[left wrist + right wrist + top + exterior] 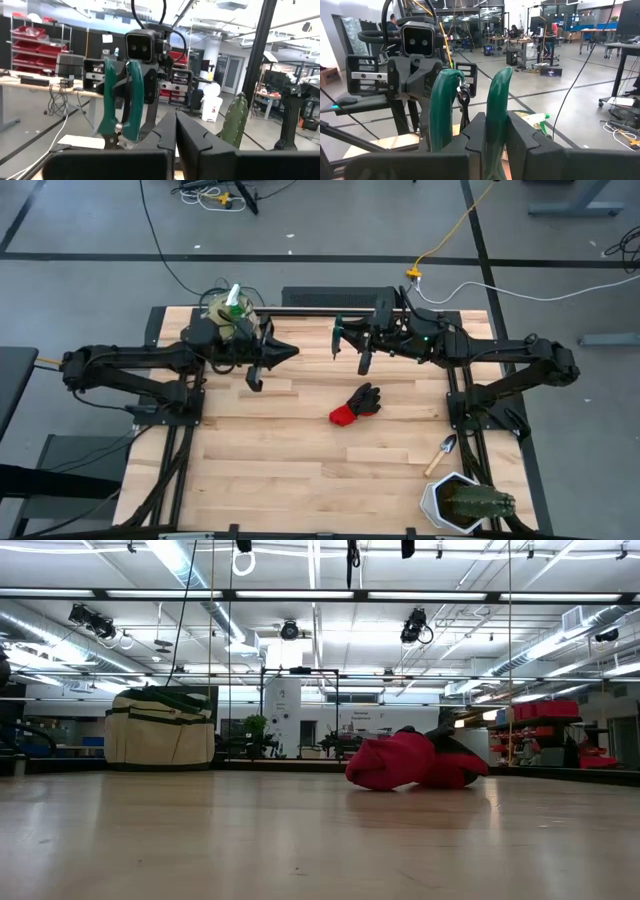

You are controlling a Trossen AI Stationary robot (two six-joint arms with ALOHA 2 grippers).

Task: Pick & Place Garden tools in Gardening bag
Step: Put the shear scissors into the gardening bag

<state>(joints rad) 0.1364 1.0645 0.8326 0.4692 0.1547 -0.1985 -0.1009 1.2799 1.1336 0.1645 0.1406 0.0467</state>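
The pruning shears (492, 110) are held up in the air over the far middle of the table (300, 460), green handles upward, clamped by one handle in the right gripper (352, 345). The left gripper (262, 370) faces it just beside, fingers pressed together with nothing between them. This looks like a handover set-up, or a carry toward the gardening bag (228, 315) at the far left corner, where the green spray bottle (235, 298) is already seated.

For a clean step:
- Shears should be kept upright, blades down, so the bag rim is cleared on entry.
- The left gripper should be opened before any handover; only the free handle should be taken.
- The right grip is best released only once the second hold is firm.

Still out: red-and-black glove (357, 404) mid-table, one trowel (441, 454) near the cactus pot (462, 502).
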